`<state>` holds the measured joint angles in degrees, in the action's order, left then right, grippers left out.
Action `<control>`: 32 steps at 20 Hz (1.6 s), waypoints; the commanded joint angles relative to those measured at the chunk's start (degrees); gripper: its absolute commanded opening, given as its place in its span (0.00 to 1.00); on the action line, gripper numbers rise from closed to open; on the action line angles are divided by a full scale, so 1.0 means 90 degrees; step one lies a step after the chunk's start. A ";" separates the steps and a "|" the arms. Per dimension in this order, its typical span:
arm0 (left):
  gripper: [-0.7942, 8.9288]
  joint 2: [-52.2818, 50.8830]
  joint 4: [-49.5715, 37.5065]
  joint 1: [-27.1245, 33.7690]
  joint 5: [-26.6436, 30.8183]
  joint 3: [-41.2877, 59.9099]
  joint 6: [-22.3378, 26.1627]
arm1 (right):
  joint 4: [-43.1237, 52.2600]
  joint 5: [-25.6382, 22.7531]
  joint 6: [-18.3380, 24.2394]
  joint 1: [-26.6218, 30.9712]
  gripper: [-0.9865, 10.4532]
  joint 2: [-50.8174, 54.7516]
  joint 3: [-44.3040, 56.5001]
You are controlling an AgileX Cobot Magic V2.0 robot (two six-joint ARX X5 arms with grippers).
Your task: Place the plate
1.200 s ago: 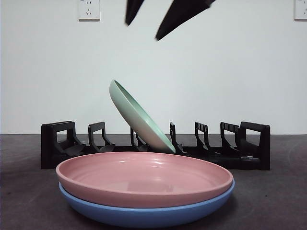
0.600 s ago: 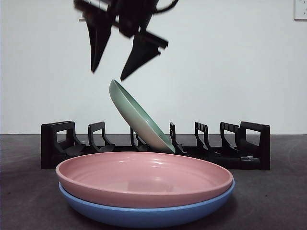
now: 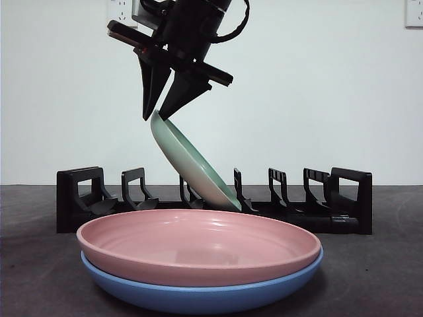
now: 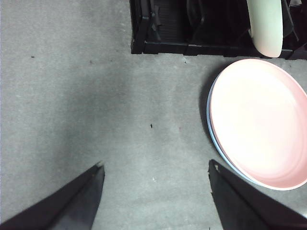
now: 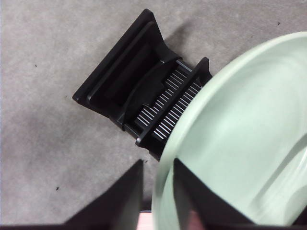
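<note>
Green plate point(image 3: 192, 165) tilted in black rack point(image 3: 86, 198), rim between right gripper point(image 3: 158, 119) fingers, parted, not yet clamped

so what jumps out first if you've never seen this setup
The right claw straddles the top rim of the green plate, which leans tilted in the black rack. In front, a pink plate sits stacked on a blue plate. The left claw hangs open over bare table beside that stack.

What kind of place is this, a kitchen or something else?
Probably a lab test bench, not a kitchen: a bare grey table, a blank white wall with a socket, and only a black dish rack and three plates.
</note>
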<state>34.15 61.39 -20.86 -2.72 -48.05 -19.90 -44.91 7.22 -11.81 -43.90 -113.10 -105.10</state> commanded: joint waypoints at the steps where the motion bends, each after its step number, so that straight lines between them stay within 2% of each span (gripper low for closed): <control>1: 0.44 0.0029 -0.0063 -0.0010 0.0044 -0.0112 0.0121 | 0.0034 0.0027 -0.0005 -0.0100 0.12 -0.0172 -0.0163; 13: 0.44 0.0029 -0.0073 -0.0010 0.0044 -0.0112 0.0165 | 0.0022 0.0039 -0.0102 -0.0138 0.10 -0.0090 -0.0170; 19: 0.44 0.0029 -0.0131 -0.0010 0.0044 -0.0112 0.0168 | -0.0046 0.0437 -0.0083 -0.0138 0.10 0.0442 -0.0170; 23: 0.44 0.0029 -0.0165 -0.0010 0.0044 -0.0112 0.0168 | -0.0214 0.0440 0.0100 -0.0199 0.10 0.0845 -0.0170; 28: 0.44 0.0029 -0.0350 -0.0010 0.0044 -0.0112 0.0163 | -0.0656 0.0415 0.0651 -0.0493 0.10 0.1367 -0.0170; 32: 0.43 0.0029 -0.0415 -0.0010 0.0044 -0.0112 0.0163 | -0.1076 0.0056 0.0964 -0.0906 0.10 0.1741 -0.0165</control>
<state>34.15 58.35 -20.86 -2.70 -48.05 -19.03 -54.85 7.99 -4.71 -51.46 -96.84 -105.10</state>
